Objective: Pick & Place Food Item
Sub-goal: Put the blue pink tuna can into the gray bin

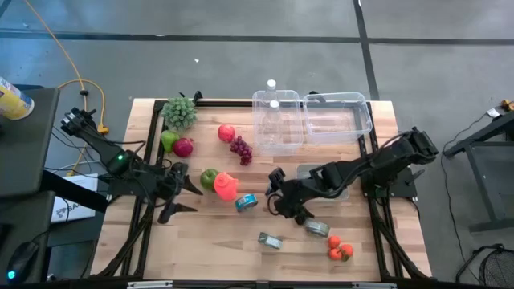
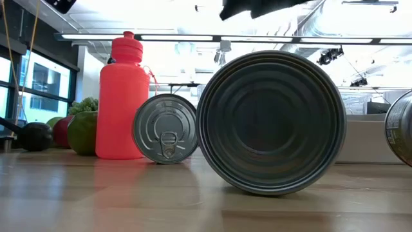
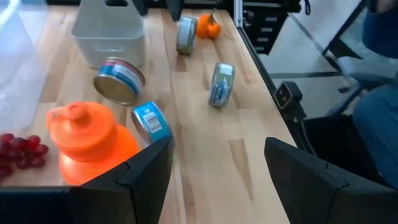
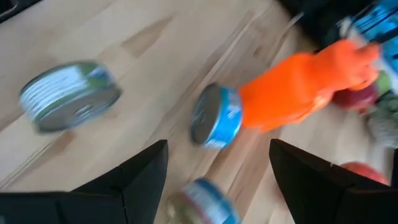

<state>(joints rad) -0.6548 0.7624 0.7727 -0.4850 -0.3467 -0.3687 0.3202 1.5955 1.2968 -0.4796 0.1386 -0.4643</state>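
Left gripper (image 1: 183, 195): hovered well above the worktop at the left-centre of the high view, dark fingers spread apart, nothing between them, seen just beside the green apple (image 1: 209, 177).
Right gripper (image 1: 277, 195): sat at centre frame, fingers parted and empty, near the blue-labelled can (image 1: 246, 202).
Worktop (image 1: 217, 241): pale wooden planks, smooth, with visible grain.
Orange bottle (image 1: 226, 187): glossy plastic, rounded, standing between the apple and the blue-labelled can.
Blue-labelled can: short metal cylinder, tipped on its side, touching the bottle's base.
Other cans: one ribbed tin (image 1: 271, 240) at lower centre, another (image 1: 316, 228) lower right, both on their sides.
Grapes (image 1: 241, 149): dark red bunch at upper centre.
Clear tubs (image 1: 337, 115): two see-through plastic boxes at the top.
Oranges (image 1: 340, 250): small, bright cluster at lower right.
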